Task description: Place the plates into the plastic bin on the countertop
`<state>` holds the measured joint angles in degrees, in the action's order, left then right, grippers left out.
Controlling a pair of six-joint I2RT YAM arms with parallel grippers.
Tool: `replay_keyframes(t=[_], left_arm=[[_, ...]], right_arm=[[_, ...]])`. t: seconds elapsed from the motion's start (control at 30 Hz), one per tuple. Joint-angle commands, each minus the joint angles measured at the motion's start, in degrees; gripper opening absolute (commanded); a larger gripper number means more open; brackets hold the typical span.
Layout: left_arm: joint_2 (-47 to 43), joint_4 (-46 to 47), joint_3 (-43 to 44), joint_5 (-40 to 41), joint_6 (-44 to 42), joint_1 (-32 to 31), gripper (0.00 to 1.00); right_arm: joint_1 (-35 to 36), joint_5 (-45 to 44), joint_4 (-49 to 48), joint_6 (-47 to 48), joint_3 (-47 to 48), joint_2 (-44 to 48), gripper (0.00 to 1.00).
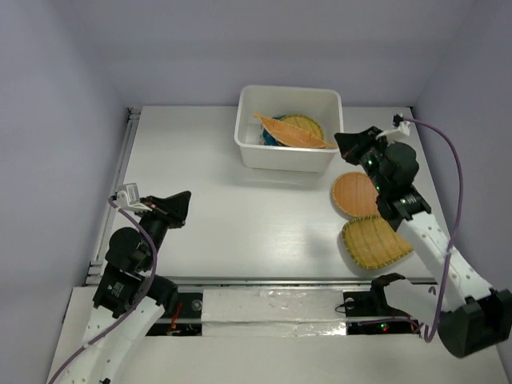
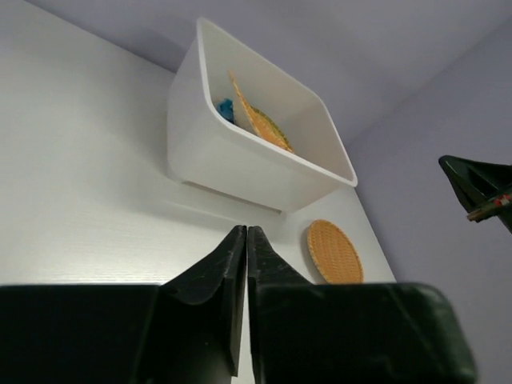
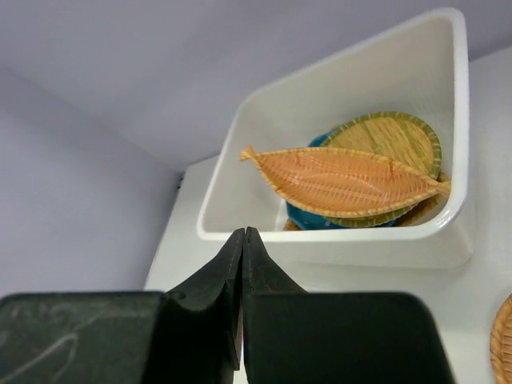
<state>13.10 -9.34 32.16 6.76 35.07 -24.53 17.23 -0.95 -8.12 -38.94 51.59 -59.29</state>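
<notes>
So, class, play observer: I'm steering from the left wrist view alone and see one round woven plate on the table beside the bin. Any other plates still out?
Observer: Yes, a fan-shaped woven plate lies on the near side of the round plate, right of the bin.
Operator: What's on top inside the bin?
Observer: A long leaf-shaped plate, over a blue plate and a green-rimmed one.
Operator: Are the right fingers holding anything?
Observer: No, they are shut and empty.
</notes>
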Motion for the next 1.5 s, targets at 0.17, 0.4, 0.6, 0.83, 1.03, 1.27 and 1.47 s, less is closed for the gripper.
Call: replay_keyframes(t=[0.17,0.4,0.6,0.83,1.03,1.27,1.47], left_arm=[[18.6,24.4,-5.8,-14.1,7.7,-2.5,0.00],[42.3,28.2,4.5,3.3,2.9,-23.2,0.00],[64.7,30.3,16.7,3.6,1.4,-29.9,0.09],[84.0,34.0,27.9,-3.3,3.7,-30.6,0.40],[95.9,36.1,35.9,-5.8,8.3,-30.6,0.44],[105.8,37.2,42.6,-6.5,13.0,-31.1,0.53],[112.2,36.4,48.8,-5.3,16.3,-31.6,0.57]], right_arm=[[0.1,-2.5,5.6,7.6,-4.6,19.5,0.00],[0.1,-5.9,9.6,11.2,-4.4,26.3,0.00],[0.1,-6.2,8.7,11.1,-6.2,26.2,0.03],[0.1,-7.9,7.0,10.8,-8.3,28.5,0.15],[0.1,-8.4,6.6,9.8,-9.0,29.0,0.23],[0.1,-7.4,6.4,9.2,-9.3,29.1,0.24],[0.1,-7.0,6.2,9.0,-9.5,29.2,0.24]])
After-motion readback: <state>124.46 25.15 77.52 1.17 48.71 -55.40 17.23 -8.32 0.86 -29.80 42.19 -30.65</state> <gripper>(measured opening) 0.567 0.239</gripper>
